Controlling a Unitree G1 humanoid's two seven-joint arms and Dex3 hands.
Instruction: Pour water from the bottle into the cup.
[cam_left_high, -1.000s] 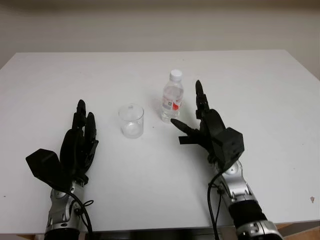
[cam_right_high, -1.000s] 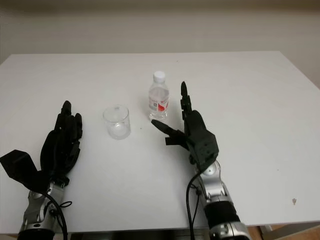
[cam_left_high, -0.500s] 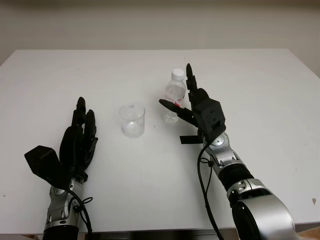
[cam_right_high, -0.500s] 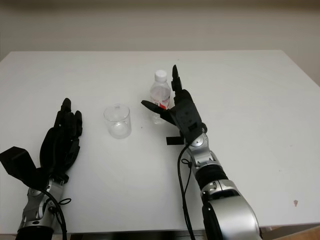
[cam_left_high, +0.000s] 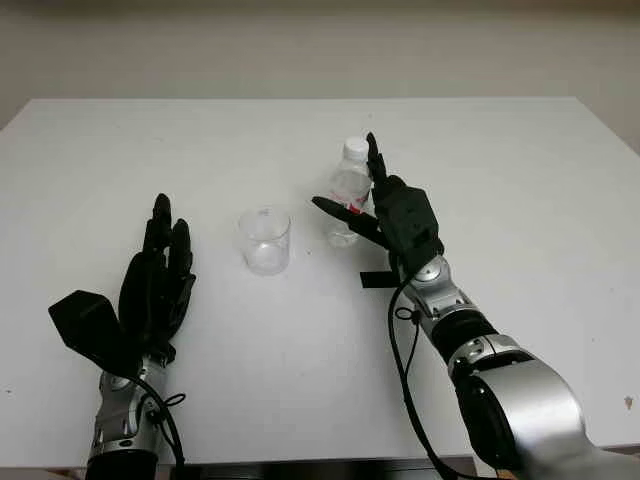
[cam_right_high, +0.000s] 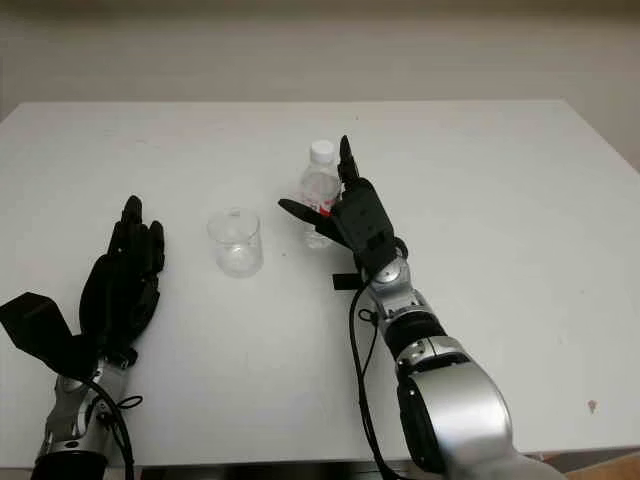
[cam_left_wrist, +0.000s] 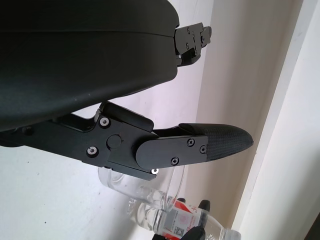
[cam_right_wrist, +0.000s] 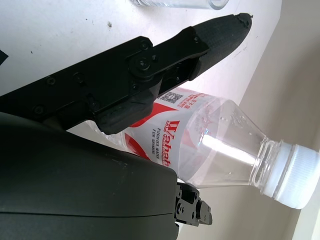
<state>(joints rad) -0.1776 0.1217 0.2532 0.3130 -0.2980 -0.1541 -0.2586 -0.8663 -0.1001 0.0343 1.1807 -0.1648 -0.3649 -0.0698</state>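
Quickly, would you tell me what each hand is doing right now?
Left hand: open, beside the cup, holding nothing.
Right hand: open around the bottle, not yet gripping.

White table (cam_left_high: 520, 170) fills most of the head views, matte top, plain and rectangular. Far edge runs straight across near the top, both far corners visible. Near edge sits low in the picture, dark gap under it. Small dark speck (cam_left_high: 627, 401) on the surface near the front right corner, can't tell if it's a mark or debris. A few tiny dark specks on the tabletop (cam_right_wrist: 109, 23) show in the right wrist view too. Behind the table a pale wall (cam_left_high: 300, 50), bare, with a darker band along the very top. Wood-toned floor (cam_right_high: 610, 467) just peeks in past the front right corner.
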